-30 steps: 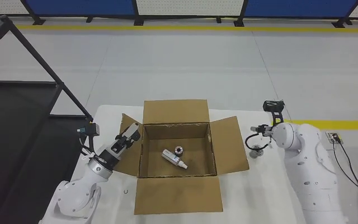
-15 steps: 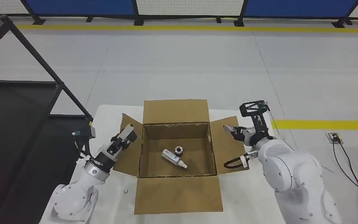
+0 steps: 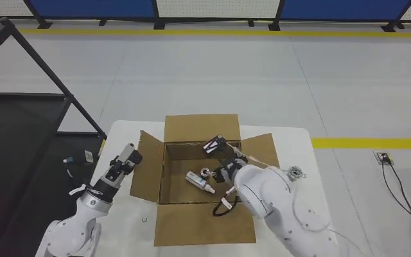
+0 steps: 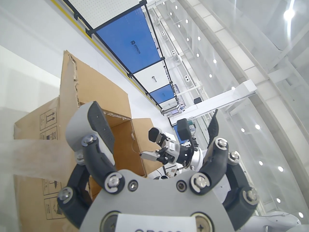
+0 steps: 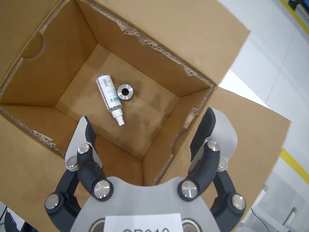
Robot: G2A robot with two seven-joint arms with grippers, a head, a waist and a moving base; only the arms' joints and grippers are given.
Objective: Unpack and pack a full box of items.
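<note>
Right wrist view: the right gripper (image 5: 147,118) hangs above the open box (image 5: 135,56), its fingers spread wide with nothing between them. It points mostly sideways across the cavity, and the box floor lies directly below it. Two items are on that floor. A white bottle (image 5: 109,94) lies on its side, its nozzle end nearer the gripper than its base. A short metal ring (image 5: 125,92) stands on its flat face and touches the bottle's side. Both lie below and a little ahead of the fingertips, well under the rim.

The wide spread suits a descent onto either item. The bottle, lying flat, looks the easier one to span across its width. The ring pressed against it leaves little room for a finger on that side.

All four flaps are folded outward, which keeps the opening free for the arm to come in from above.

The left gripper (image 4: 154,112) is also spread and empty, and is outside the box just beside one flap. It is probably kept there so it does not crowd the opening.

On the table (image 3: 292,138), well off to the right gripper's side, sits a small metal part (image 3: 295,171), apparently already unpacked.
</note>
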